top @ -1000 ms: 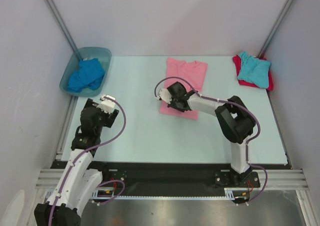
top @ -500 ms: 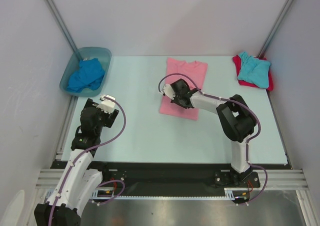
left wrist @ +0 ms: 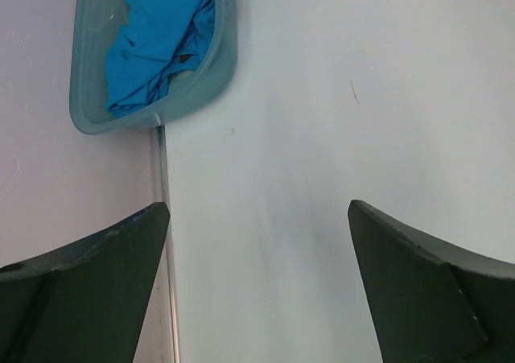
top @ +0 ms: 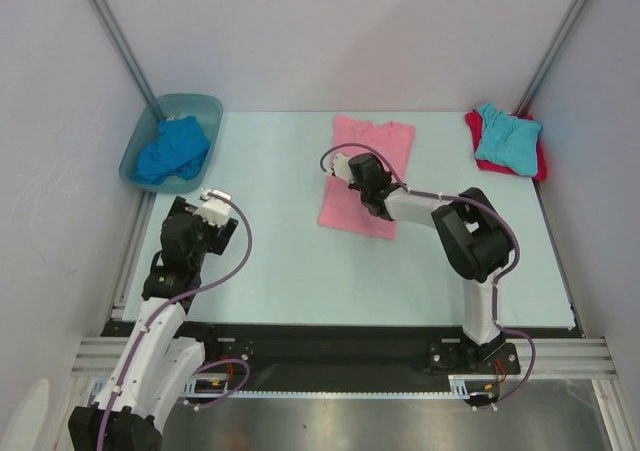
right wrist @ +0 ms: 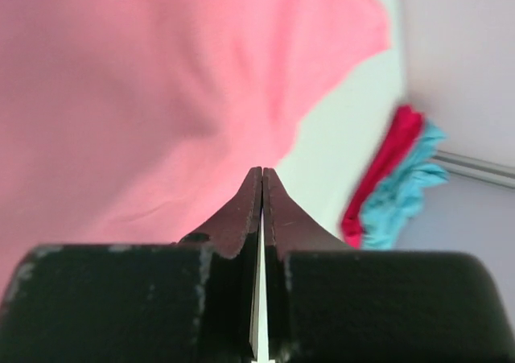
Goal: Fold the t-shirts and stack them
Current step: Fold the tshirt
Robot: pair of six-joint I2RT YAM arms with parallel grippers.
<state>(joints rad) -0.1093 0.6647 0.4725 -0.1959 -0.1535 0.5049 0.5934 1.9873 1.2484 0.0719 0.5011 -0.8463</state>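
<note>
right hand (right wrist: pixel 261 171) clenched over pink t-shirt (right wrist: pixel 121 97), any pinched cloth hidden; left hand (left wrist: pixel 257 210) released.

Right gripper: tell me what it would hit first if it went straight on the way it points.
The pink t-shirt. The shut right gripper points at the cloth, which fills the view just ahead of its tips; whether they already touch it is unclear.

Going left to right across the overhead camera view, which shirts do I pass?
The royal blue shirt in the tub → pink shirt → turquoise shirt lying on the red shirt, one pile.
</note>
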